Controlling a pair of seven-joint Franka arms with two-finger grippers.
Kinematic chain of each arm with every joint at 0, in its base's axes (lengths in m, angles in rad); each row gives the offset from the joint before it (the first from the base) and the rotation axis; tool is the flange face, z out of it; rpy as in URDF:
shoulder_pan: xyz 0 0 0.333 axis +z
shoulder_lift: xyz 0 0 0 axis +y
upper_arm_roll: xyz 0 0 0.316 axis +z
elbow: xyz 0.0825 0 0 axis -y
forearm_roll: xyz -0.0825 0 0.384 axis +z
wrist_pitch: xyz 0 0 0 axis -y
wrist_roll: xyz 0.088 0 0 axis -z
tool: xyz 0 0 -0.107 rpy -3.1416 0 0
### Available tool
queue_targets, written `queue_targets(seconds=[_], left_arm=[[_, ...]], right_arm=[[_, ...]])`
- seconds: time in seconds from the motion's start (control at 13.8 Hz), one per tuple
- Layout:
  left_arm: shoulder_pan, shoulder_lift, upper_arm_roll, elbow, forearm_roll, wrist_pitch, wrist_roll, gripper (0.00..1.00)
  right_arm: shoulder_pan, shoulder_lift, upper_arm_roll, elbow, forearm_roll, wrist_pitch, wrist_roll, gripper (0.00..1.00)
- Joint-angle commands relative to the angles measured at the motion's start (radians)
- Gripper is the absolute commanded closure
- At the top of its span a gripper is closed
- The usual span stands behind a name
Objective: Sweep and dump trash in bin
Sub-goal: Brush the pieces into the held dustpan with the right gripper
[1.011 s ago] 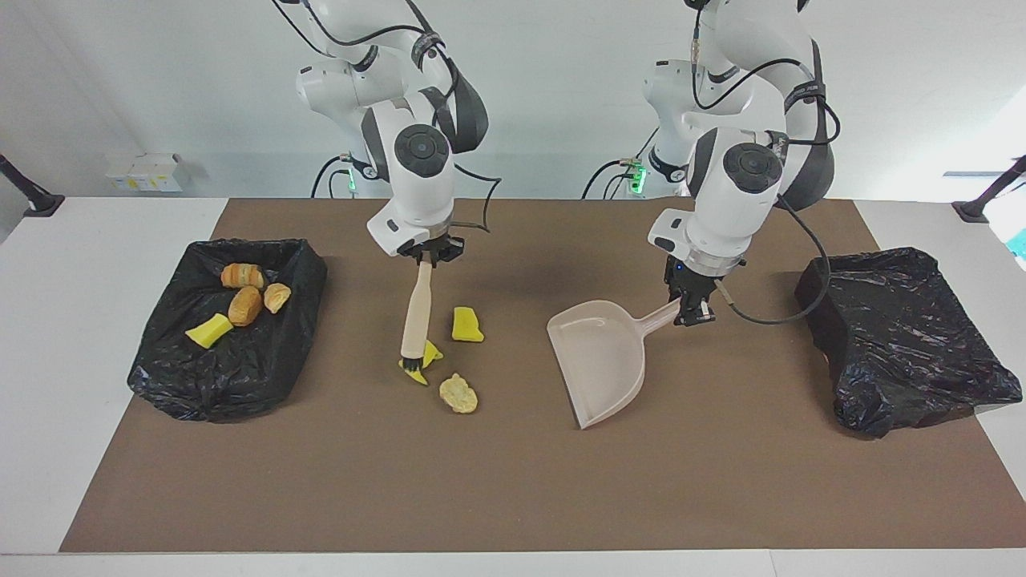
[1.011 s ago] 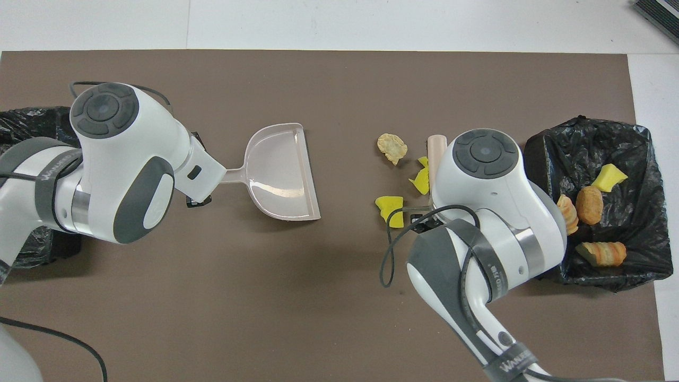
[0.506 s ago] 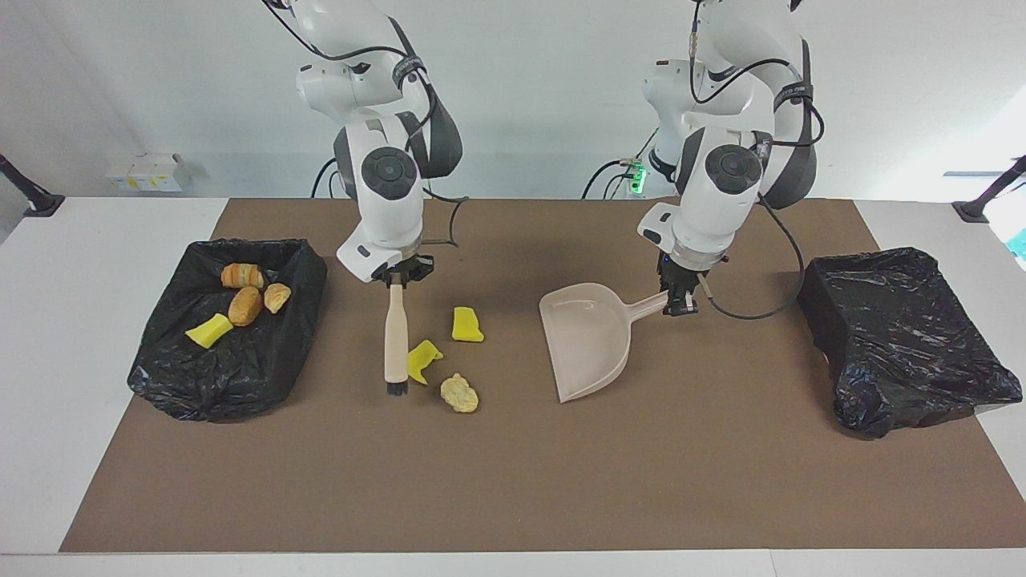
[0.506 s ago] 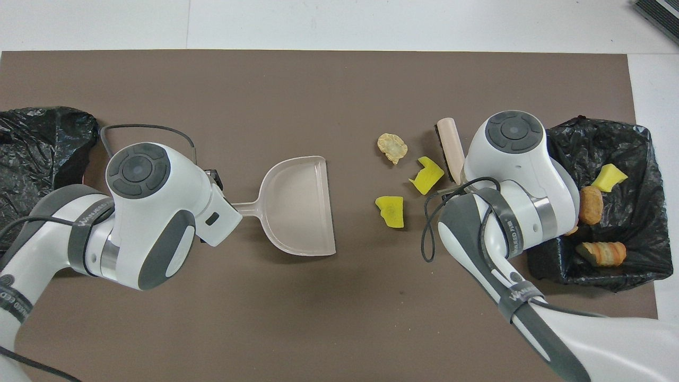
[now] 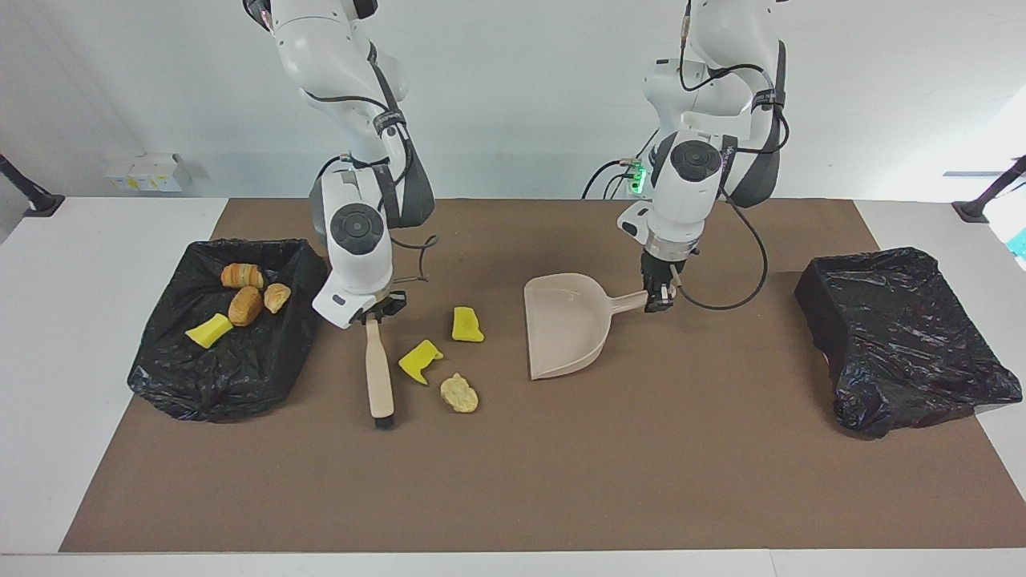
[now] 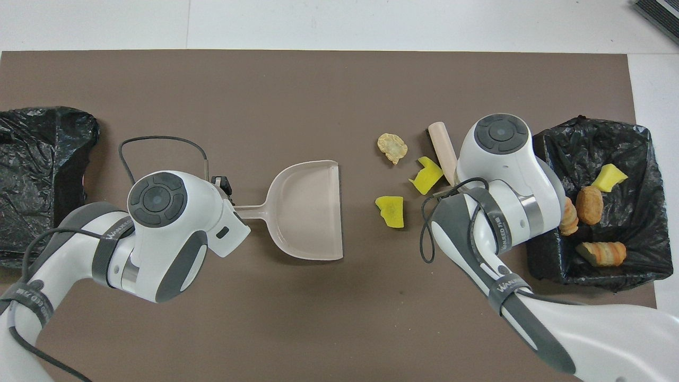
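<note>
Beige brush (image 5: 378, 369) pinched by right gripper (image 5: 375, 314), bristles on mat beside three loose scraps (image 5: 420, 359). Left gripper (image 5: 659, 298) clamps dustpan (image 5: 561, 324) handle, mouth facing scraps, well apart. Four scraps already in bin (image 5: 228, 385). Step: sweeping. Next: close gap, push scraps into pan.

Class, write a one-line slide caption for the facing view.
Right hand holds the brush beside three scraps; left hand holds the dustpan.

My arms (image 5: 357, 232) are glossy white shells with dark grey joint caps and grey bands lettered in white. Black cables loop beside each wrist. Green lights glow at my bases (image 5: 636, 178).
</note>
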State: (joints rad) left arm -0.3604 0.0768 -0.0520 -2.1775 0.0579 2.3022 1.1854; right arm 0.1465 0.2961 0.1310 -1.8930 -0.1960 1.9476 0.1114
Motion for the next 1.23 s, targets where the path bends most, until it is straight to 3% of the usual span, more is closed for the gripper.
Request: queue_targets(seconds=[0.0,0.07,0.51,0.58,0.65,0.87,1.16], left_arm=[[-0.014,-0.014,0.011,-0.024,0.017,0.022,0.008,0.90],[-0.012,-0.014,0.011,-0.024,0.017,0.020,0.008,0.80],[-0.011,-0.012,0.009,-0.019,0.017,0.010,0.007,0.76],[-0.009,-0.012,0.009,-0.019,0.017,0.010,0.007,0.66],[-0.009,-0.012,0.009,-0.018,0.017,0.010,0.007,0.64],[-0.011,-0.011,0.009,-0.015,0.017,0.007,0.007,0.71],[-0.009,-0.011,0.009,-0.011,0.017,0.002,0.007,0.71]], right_arm=[[0.042,0.014,0.004,0.017,0.003,0.011,-0.016,1.00],[0.062,0.027,0.004,0.026,0.010,0.011,-0.016,1.00],[0.174,0.067,0.007,0.045,0.098,0.071,-0.016,1.00],[0.194,0.064,0.007,0.039,0.122,0.070,-0.016,1.00],[0.214,0.057,0.007,0.031,0.154,0.067,-0.016,1.00],[0.257,0.035,0.035,0.008,0.220,0.062,-0.016,1.00],[0.259,0.028,0.073,0.014,0.341,0.016,-0.012,1.00]])
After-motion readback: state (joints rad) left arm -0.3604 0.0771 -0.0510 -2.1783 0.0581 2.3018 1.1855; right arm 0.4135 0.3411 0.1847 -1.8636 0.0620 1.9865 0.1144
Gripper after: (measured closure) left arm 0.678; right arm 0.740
